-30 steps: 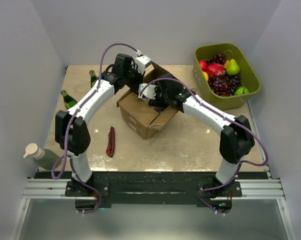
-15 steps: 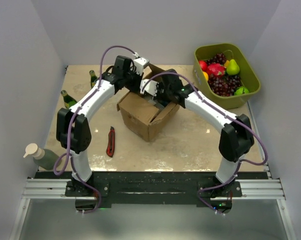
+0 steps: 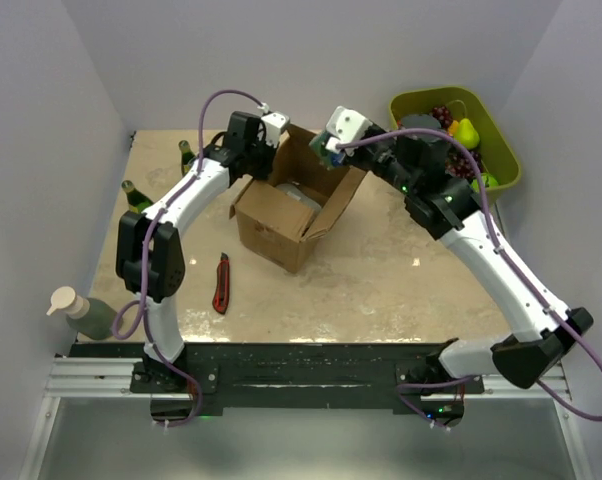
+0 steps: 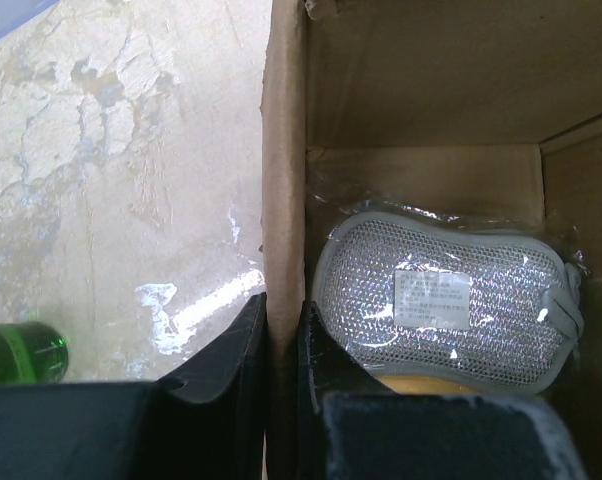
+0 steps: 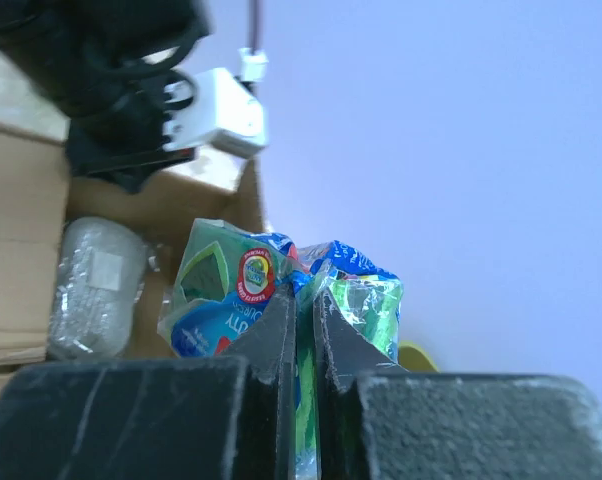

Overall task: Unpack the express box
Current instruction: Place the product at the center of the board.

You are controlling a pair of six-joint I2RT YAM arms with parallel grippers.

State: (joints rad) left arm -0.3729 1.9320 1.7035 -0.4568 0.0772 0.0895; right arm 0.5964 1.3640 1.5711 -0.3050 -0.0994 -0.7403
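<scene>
Brown cardboard express box holds wrapped grey mesh pad. Left tool clamps its wall; right tool pinches blue-green plastic packet.

express box mouth open overhead, left hand clamped on its wall

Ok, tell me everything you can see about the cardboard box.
The express box is brown corrugated cardboard, standing open on the table, flaps raised. The left tool is shut on the edge of one upright panel. Inside lies a clear-wrapped silver mesh pad with a white label.
</scene>
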